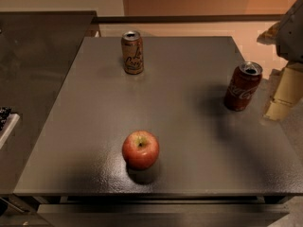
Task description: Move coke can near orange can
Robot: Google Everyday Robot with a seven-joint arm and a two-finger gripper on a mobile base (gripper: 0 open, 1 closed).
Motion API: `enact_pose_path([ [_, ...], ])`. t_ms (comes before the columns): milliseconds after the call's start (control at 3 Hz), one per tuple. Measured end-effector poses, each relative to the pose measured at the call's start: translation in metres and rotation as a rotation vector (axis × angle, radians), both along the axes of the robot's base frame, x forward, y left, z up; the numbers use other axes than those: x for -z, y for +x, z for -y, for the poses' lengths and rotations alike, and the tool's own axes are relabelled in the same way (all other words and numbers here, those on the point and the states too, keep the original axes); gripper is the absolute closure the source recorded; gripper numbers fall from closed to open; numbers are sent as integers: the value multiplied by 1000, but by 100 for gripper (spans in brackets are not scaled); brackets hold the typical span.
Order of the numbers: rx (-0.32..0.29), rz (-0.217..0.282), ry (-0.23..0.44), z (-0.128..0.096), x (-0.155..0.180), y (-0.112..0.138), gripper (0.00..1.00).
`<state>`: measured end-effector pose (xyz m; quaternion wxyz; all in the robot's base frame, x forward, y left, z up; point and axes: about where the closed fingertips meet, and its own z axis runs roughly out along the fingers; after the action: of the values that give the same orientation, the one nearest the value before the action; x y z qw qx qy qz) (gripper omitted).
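Plainly the task is at its opening step, the reach for the grasp. The coke can [243,86] stands upright near the right edge of the desk [189,136], nothing gripping it. The orange can [132,52] stands upright toward the far left of the desk, well apart from it. An apple [140,149] sits near the front edge, off the straight line between the two cans.

The hand [283,98] hangs at the right border of the view, just beside the coke can and apparently clear of it. It is wide open, though part of it is cut off by the frame.

The next move, by this reading, calls for the hand to close in on the coke can from the right and take it round the body. It would then carry the can left and toward the back, and set it upright beside the orange can without knocking that one over.
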<state>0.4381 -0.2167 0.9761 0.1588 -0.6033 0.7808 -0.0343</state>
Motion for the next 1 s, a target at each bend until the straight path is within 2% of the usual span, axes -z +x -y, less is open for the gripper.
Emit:
enact_pose_path([
  [667,15,0,25,6,-2,3,0],
  [1000,41,-4,86,20,0,15,0],
])
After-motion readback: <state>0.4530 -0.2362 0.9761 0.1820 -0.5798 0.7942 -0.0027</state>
